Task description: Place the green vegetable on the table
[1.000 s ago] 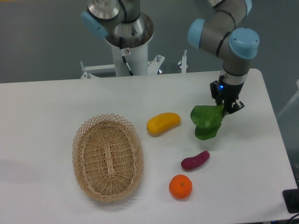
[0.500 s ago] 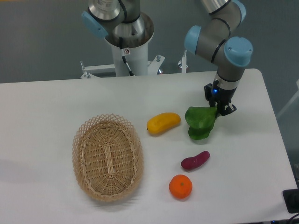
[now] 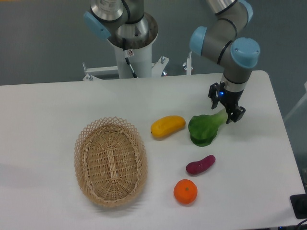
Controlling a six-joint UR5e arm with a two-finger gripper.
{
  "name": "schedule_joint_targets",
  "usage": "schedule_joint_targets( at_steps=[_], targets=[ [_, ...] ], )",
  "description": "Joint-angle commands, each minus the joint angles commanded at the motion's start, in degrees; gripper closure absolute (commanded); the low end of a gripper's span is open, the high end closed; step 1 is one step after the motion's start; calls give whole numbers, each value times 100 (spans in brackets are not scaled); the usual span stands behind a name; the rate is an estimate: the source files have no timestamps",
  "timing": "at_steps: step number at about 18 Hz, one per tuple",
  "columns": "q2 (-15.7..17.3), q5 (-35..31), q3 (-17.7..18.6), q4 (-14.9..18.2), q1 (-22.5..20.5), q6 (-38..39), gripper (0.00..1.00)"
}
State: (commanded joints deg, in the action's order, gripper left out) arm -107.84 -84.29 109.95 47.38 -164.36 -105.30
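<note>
One green vegetable [image 3: 205,128], one tool [image 3: 227,107], one table [image 3: 57,110].

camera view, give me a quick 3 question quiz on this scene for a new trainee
1. True or false: the green vegetable lies inside the wicker basket.
2. Which item lies nearest the front edge of the table? A) yellow fruit B) orange C) purple vegetable
3. Fill in: the gripper is at the vegetable's pale ____ end.

Key
1. False; it rests on the table, right of the yellow fruit.
2. B
3. stem; the gripper looks open, with its fingers either side of the stem.
</note>
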Motion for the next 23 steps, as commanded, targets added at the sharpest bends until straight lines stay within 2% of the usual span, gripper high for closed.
schedule_joint_targets(
  at_steps=[3, 8, 11, 15, 18, 20, 23],
  targets=[
    [263, 61, -149, 9, 35, 18, 0],
    [483, 308, -755, 149, -18, 238, 0],
    [598, 281, -1229, 674, 18, 238, 0],
    [598, 290, -2037, 1667, -61, 150, 0],
    [580, 290, -2469, 2318, -219, 1, 0],
    [580, 290, -2601, 2565, -377, -410, 0],
    [589, 308, -2628, 2680, -755, -1411, 0]
  ],
)
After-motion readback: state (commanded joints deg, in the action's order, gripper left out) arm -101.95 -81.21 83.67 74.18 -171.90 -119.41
